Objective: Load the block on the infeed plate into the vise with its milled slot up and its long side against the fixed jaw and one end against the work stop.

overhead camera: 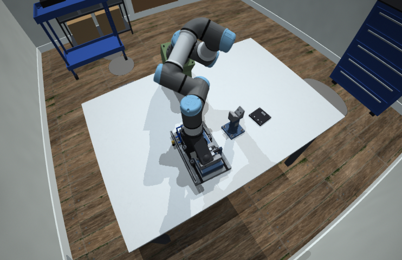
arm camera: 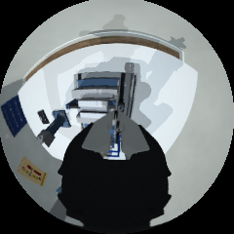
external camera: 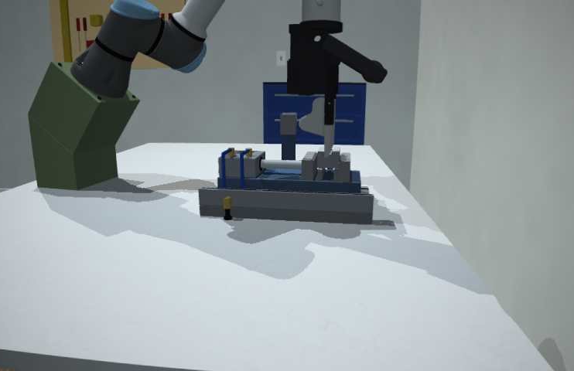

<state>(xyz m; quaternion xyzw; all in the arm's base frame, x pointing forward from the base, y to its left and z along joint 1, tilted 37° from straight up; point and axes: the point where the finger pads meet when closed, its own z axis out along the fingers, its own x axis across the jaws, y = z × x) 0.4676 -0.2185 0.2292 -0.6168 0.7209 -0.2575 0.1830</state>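
Observation:
The vise (external camera: 288, 184) (overhead camera: 212, 176) stands open. The grey part (arm camera: 93, 104) (external camera: 323, 162) lies between its fixed jaw (arm camera: 96, 94) (external camera: 344, 170) and the rod-side jaw (arm camera: 92, 116) (external camera: 309, 168), lengthwise along them. In the wrist view a thin dark gap shows between part and fixed jaw; contact is not clear. My gripper (external camera: 327, 154) (arm camera: 115, 110) is shut and empty, pointing down, its tips low by the part's end on the side toward the exterior camera. The slot and the work stop contact cannot be made out. In the top view the arm hides my fingertips.
The V-block (overhead camera: 233, 115) (external camera: 288, 124) stands on a blue post beside the vise. The black infeed plate (overhead camera: 255, 118) lies beyond it, with no block on it. The air cylinder (external camera: 238, 165) with blue hoses and a long side rail (external camera: 283, 203) border the vise.

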